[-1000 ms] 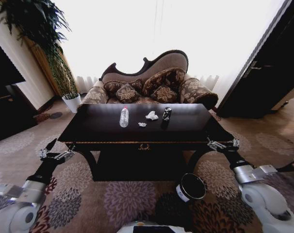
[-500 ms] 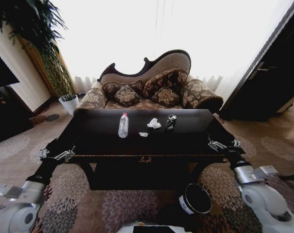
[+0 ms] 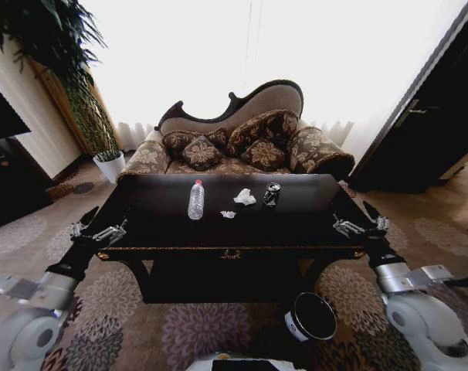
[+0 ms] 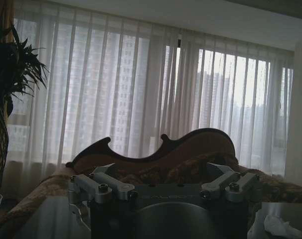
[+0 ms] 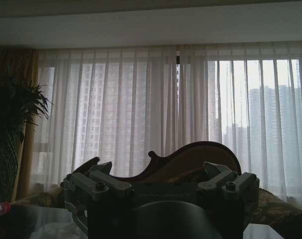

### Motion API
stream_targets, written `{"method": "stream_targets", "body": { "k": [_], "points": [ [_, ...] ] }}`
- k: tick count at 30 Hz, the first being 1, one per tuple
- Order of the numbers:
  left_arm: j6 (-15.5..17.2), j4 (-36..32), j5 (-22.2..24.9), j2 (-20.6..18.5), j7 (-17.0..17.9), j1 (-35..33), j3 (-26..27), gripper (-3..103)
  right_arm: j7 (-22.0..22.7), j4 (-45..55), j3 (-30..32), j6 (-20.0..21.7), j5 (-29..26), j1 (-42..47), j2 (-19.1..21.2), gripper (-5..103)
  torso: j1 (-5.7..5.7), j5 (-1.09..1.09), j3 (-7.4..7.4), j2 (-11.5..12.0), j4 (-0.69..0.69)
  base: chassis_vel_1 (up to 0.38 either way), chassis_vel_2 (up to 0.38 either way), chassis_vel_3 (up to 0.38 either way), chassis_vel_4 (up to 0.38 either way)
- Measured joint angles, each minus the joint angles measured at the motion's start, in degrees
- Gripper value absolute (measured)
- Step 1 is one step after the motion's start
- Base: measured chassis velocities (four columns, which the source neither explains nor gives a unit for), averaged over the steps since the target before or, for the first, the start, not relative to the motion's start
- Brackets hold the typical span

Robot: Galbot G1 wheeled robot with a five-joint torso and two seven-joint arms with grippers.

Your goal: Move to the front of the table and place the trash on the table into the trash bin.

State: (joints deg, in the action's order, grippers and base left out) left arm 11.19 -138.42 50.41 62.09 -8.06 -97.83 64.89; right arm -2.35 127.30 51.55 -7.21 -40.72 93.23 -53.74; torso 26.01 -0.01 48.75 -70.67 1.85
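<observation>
The dark glossy table (image 3: 180,232) stands straight ahead in the head view. On its top lie a clear plastic bottle (image 3: 196,199), a crumpled white paper wad (image 3: 245,197), a smaller paper scrap (image 3: 228,214) and a dark drink can (image 3: 272,194). On the carpet below the table's front right sits the black trash bin (image 3: 311,317). My left gripper (image 3: 103,230) hovers open at the table's front left corner. At the front right corner my right gripper (image 3: 360,226) is open too. Both are empty. The left wrist view shows the left gripper (image 4: 166,191) and a paper wad (image 4: 280,226).
A patterned sofa (image 3: 242,147) with cushions stands behind the table, in front of bright curtained windows. A tall plant in a white pot (image 3: 110,164) stands at the back left. Dark furniture flanks both sides, and patterned carpet (image 3: 195,325) lies all around the table.
The camera has closed in on the table, so table and bin sit lower and larger in view. Both grippers have risen slightly, well above table-top height at the front corners.
</observation>
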Motion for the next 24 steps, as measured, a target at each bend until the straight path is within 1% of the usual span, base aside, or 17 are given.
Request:
{"method": "stream_targets", "body": {
  "k": [2,4,5,6,8,9,10,11,13,14,15,17,18,19,21,23,24],
  "points": [
    [2.04,-1.2,4.23,-2.53,2.29,0.81,0.42,100,0.01,0.36,-1.49,0.26,0.39,-0.79,0.26,100,-0.01,-0.01,0.0,0.0,-0.03,0.0,0.0,0.0,0.0],
    [3.4,-1.35,7.87,-4.87,3.64,2.29,0.32,100,0.01,0.65,-1.68,0.22,0.69,-0.4,0.1,100,-0.01,-0.02,0.0,0.0,0.0,0.0,0.0,0.0,0.0],
    [3.4,-1.35,7.87,-4.87,3.64,2.29,0.32,100,0.01,0.65,-1.68,0.22,0.69,-0.4,0.1,100,-0.01,-0.02,0.0,0.0,0.0,0.0,0.0,0.0,0.0],
    [4.53,-1.12,11.41,-7.44,5.02,3.82,0.03,100,0.01,0.86,-1.68,0.09,0.85,0.07,-0.12,100,0.0,-0.01,0.0,0.0,0.04,0.0,0.0,0.0,0.0],
    [5.23,-0.33,13.97,-10.16,6.2,4.95,-0.44,100,0.02,1.11,-1.64,-0.08,0.94,0.42,-0.33,100,0.0,-0.01,0.0,0.0,0.04,0.0,0.0,0.0,0.0],
    [5.51,0.43,15.02,-12.16,6.83,5.64,-0.87,100,0.01,1.23,-1.6,-0.15,0.97,0.55,-0.44,100,0.0,-0.02,0.01,0.0,0.04,0.0,0.0,0.0,0.0],
    [5.51,0.43,15.02,-12.16,6.83,5.64,-0.87,100,0.01,1.23,-1.6,-0.15,0.97,0.55,-0.44,100,0.0,-0.02,0.01,0.0,0.04,0.0,0.0,0.0,0.0],
    [5.83,1.92,16.03,-15.31,7.29,6.77,-1.96,100,0.01,1.39,-1.57,-0.2,1.0,0.63,-0.6,100,0.0,-0.01,0.0,0.01,0.01,0.0,0.0,0.0,0.0],
    [6.28,4.16,18.15,-19.18,8.18,8.8,-3.88,100,0.01,1.63,-1.62,-0.2,1.12,0.64,-0.78,100,0.0,-0.02,0.0,0.01,0.0,0.0,0.0,0.0,0.0],
    [6.28,4.16,18.15,-19.18,8.18,8.8,-3.88,100,0.01,1.63,-1.62,-0.2,1.12,0.64,-0.78,100,0.0,-0.02,0.0,0.01,0.0,0.0,0.0,0.0,0.0],
    [6.54,6.2,20.2,-21.96,8.85,10.8,-5.55,100,0.01,1.78,-1.77,-0.2,1.25,0.65,-0.93,100,0.0,-0.02,0.0,0.01,0.02,0.0,0.0,0.0,0.0],
    [6.73,9.43,22.76,-25.38,9.2,13.77,-7.93,100,0.01,1.91,-1.92,-0.2,1.48,0.72,-1.13,100,0.0,-0.03,0.01,0.01,0.02,0.0,0.0,0.0,0.0],
    [6.73,9.43,22.76,-25.38,9.2,13.77,-7.93,100,0.01,1.91,-1.92,-0.2,1.48,0.72,-1.13,100,0.0,-0.03,0.01,0.01,0.02,0.0,0.0,0.0,0.0],
    [6.77,11.99,24.61,-28.15,9.31,16.34,-9.63,100,0.01,1.93,-1.98,-0.2,1.65,0.81,-1.31,100,0.0,-0.03,0.01,0.01,0.02,0.0,0.0,0.0,0.0],
    [6.78,14.47,26.47,-31.03,9.75,19.28,-11.53,100,0.01,1.81,-2.02,-0.2,1.89,0.96,-1.54,100,0.01,-0.01,0.01,0.01,0.02,0.0,0.0,0.0,0.0],
    [6.78,16.21,27.87,-33.01,10.63,22.03,-13.7,100,0.01,1.58,-2.13,-0.2,2.24,1.05,-1.74,100,0.01,-0.01,0.01,0.01,0.02,0.0,0.0,0.0,0.0],
    [6.78,16.21,27.87,-33.01,10.63,22.03,-13.7,100,0.01,1.58,-2.13,-0.2,2.24,1.05,-1.74,100,0.01,-0.01,0.01,0.01,0.02,0.0,0.0,0.0,0.0]
  ]
}}
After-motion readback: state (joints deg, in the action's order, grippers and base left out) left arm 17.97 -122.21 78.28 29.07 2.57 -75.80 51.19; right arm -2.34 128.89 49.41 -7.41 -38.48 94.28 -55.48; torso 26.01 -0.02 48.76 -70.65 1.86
